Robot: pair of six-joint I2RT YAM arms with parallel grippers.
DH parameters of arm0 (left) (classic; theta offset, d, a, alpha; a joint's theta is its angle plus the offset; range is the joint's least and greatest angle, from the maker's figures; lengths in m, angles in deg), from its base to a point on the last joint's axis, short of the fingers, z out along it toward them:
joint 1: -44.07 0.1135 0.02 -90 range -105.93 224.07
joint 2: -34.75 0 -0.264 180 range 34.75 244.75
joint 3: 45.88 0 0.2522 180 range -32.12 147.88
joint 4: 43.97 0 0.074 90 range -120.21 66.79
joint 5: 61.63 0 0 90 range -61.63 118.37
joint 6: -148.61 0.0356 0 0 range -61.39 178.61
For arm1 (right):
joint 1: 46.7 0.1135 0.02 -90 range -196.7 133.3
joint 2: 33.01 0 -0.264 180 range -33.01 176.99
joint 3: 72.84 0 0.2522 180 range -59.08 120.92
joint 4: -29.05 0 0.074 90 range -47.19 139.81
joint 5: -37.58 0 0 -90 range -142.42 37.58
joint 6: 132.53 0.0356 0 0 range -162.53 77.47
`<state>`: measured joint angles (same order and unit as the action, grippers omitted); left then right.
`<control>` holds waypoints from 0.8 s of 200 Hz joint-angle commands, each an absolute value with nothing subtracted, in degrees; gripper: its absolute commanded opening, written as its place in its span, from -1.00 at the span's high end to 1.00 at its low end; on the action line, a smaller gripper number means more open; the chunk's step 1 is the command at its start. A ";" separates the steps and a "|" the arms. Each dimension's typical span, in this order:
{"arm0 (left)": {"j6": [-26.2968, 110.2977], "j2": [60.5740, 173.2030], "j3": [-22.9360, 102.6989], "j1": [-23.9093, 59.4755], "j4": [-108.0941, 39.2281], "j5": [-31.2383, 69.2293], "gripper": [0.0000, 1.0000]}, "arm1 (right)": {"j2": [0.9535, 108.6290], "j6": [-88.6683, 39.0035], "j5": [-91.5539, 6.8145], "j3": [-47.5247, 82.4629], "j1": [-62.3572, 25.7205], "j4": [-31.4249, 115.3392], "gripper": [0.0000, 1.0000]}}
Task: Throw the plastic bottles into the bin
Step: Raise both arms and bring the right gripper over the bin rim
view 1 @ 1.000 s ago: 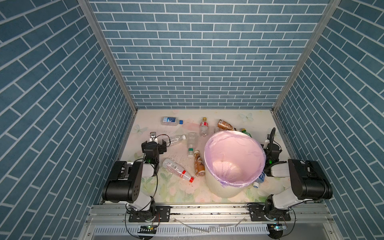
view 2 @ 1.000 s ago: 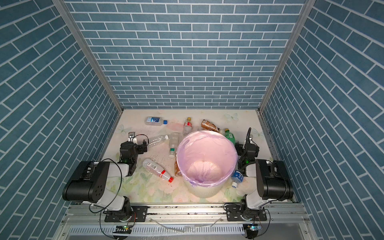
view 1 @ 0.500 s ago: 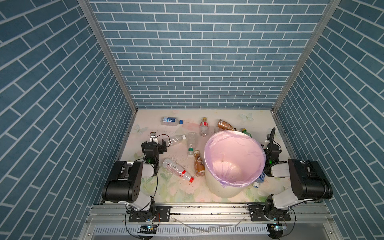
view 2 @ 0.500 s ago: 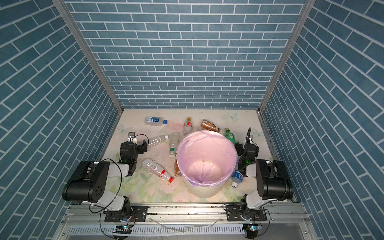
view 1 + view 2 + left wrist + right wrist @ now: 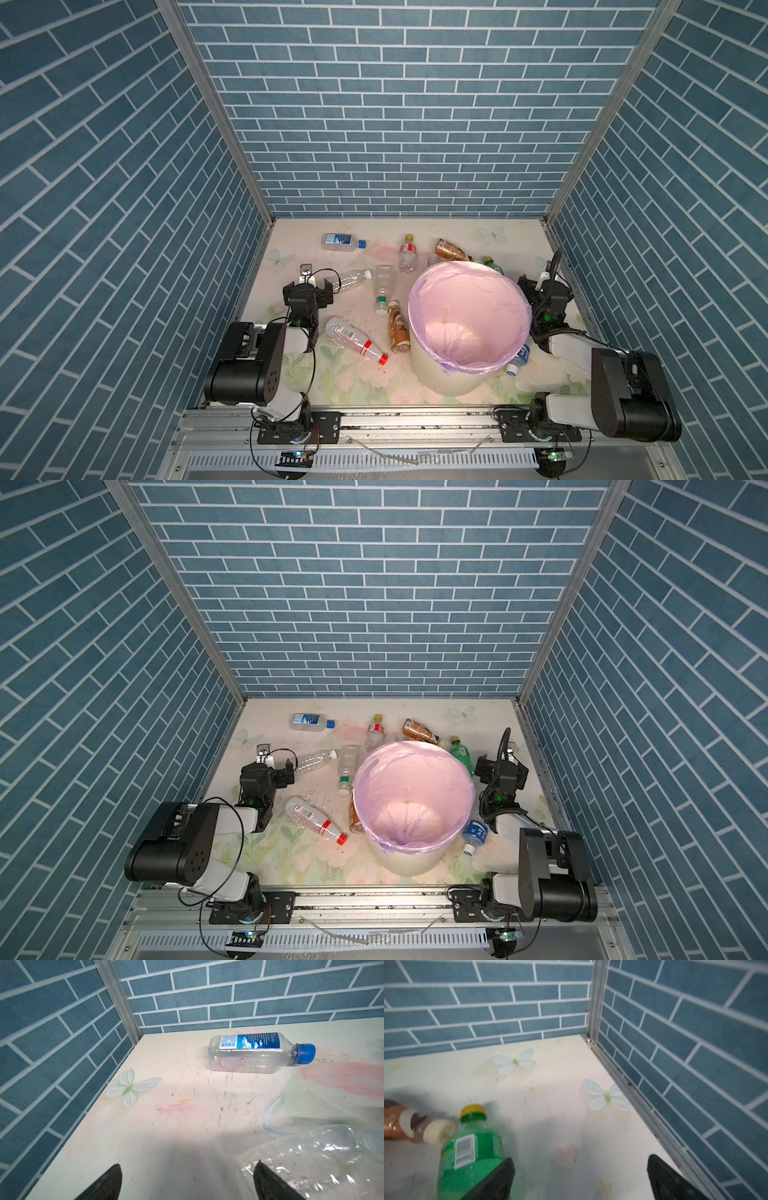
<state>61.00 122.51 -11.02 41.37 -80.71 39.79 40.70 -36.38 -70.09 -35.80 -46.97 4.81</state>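
Only the right arm had shifted visibly between the earlier frames and this one, its gripper rising a little: the left arm and every bottle lay where they had been.

We show the left gripper low over the table, its jaws wide apart and empty. In the left wrist view one finger overlapped the crushed clear bottle; we could not tell whether they touched. The right gripper likewise stood spread and empty. One of its fingers lay in front of the green bottle, which rested on its side close by the far side of the bin.

Farther out, the remaining bottles lay scattered on the table:
- the red-capped bottle, near the left arm;
- a brown bottle, just beside the bin wall;
- the blue-labelled bottle, between the bin and the right arm;
- the blue-capped bottle, near the back wall.

Inside the lilac liner we saw only bunched folds and no bottle, so we judged the task barely begun.

We noted three hazards:
- A finger descending onto a light, empty bottle rather than astride it would probably push or roll the bottle away.
- The narrow gap between the green bottle and the bin left little room for a finger, so the bin itself could be nudged or tipped.
- A release made short of the rim could bounce a bottle back onto the table.
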 commanded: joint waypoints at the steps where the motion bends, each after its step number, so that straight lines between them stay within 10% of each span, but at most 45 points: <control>1: 61.07 122.27 -10.85 41.51 -81.19 39.24 -0.99 | 37.24 -30.30 -76.17 -32.43 -46.70 13.27 -0.99; 111: 43.52 99.27 2.43 42.84 -40.85 48.79 -0.99 | 33.25 -23.75 -67.00 0.57 -46.70 62.16 -0.99; 160: 32.22 100.50 18.29 42.00 -21.18 30.35 -0.99 | 36.23 -22.45 -55.25 15.45 -45.97 79.16 -0.99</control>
